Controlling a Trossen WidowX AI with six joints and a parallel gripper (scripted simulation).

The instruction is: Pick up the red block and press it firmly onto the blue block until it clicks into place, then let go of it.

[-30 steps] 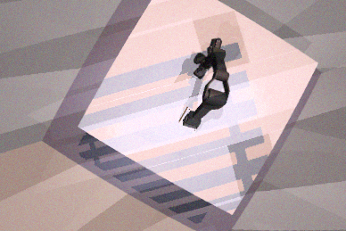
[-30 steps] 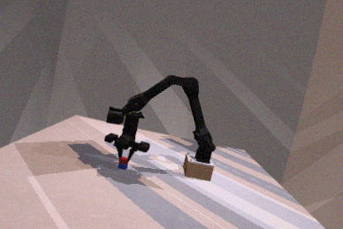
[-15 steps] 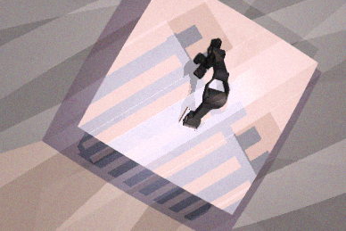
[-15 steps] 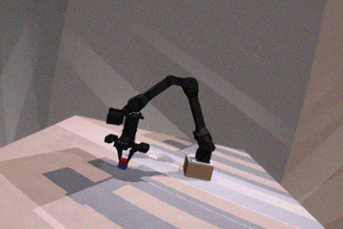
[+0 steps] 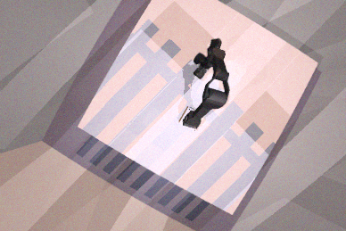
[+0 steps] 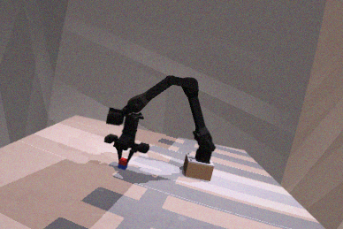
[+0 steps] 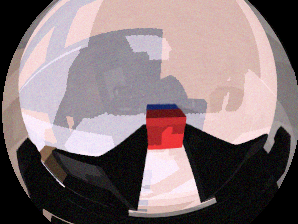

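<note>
Exterior view: faceted grey walls (image 6: pixel 199 37) rise behind a pale pink table (image 6: pixel 44 148) (image 5: pixel 250 37) patterned with matte grey stripes. The jointed black arm (image 6: pixel 193 99) (image 5: pixel 217 97) arches over it; its gripper (image 6: pixel 123 162) (image 7: pixel 164 128) clamps the glossy red block (image 6: pixel 123 161) (image 7: pixel 166 132), directly above the blue block (image 6: pixel 122 166) (image 7: pixel 161 107).
</note>
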